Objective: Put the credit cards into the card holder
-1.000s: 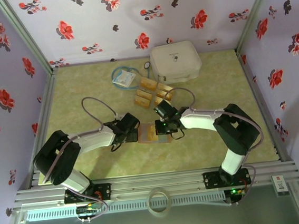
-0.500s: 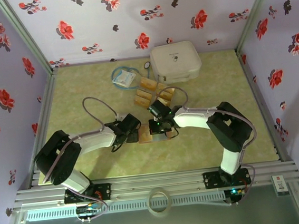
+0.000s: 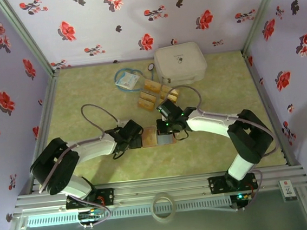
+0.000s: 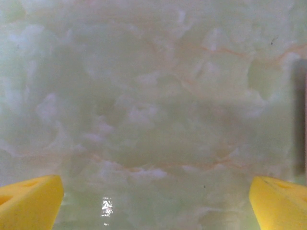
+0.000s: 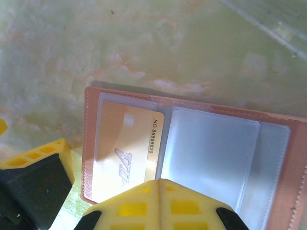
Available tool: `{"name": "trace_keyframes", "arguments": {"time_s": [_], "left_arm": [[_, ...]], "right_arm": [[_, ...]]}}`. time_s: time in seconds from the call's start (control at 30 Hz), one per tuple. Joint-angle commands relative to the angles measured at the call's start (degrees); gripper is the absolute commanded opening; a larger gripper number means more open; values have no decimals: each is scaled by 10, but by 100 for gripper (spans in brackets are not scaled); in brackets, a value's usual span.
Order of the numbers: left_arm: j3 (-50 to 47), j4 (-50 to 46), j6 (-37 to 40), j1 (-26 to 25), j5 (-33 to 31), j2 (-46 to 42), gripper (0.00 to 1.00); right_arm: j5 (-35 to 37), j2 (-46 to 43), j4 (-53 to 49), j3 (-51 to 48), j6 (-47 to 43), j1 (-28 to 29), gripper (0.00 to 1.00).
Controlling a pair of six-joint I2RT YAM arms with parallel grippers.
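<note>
The green marbled table [image 3: 86, 94] carries a white case [image 3: 180, 63] at the upper right of the top view. Below it, near the middle of the frame, the card holder [image 3: 154, 136] lies opened flat between the two grippers. The left gripper [image 3: 137, 138] sits just left of the holder with its fingers spread wide and nothing between them; its wrist view shows bare table between the yellow tips [image 4: 153, 206]. The right gripper [image 3: 165, 126] has its fingers pressed together on nothing, and in its wrist view they hang over the holder's lower edge [image 5: 160, 206]; I cannot tell whether they touch it. The holder [image 5: 192, 158] is reddish-brown outside with clear pockets inside, and it looks thin, light and floppy, so it would likely slide unless one hand pins a corner. One golden-tan card [image 5: 127, 148] already sits in the left pocket. The remaining credit cards [image 3: 147, 97] lie scattered in the upper middle of the top view, between the holder and the case. They look stiff, slick and very light, so I would take one by a short edge, leaving the far end free to enter a pocket.
</note>
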Motion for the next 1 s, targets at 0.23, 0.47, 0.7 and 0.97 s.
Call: {"name": "trace_keyframes", "arguments": {"time_s": [0.23, 0.47, 0.7, 0.97], "left_arm": [[13, -33, 23, 8, 1, -28, 100], [21, -25, 26, 8, 1, 0, 100], [20, -14, 26, 8, 1, 17, 100], [21, -3, 28, 9, 4, 34, 100]], "right_arm": [[-37, 19, 35, -4, 5, 1, 0], [-42, 53, 37, 20, 3, 11, 0], [-31, 73, 29, 27, -6, 10, 0], [-31, 85, 30, 28, -8, 11, 0]]}}
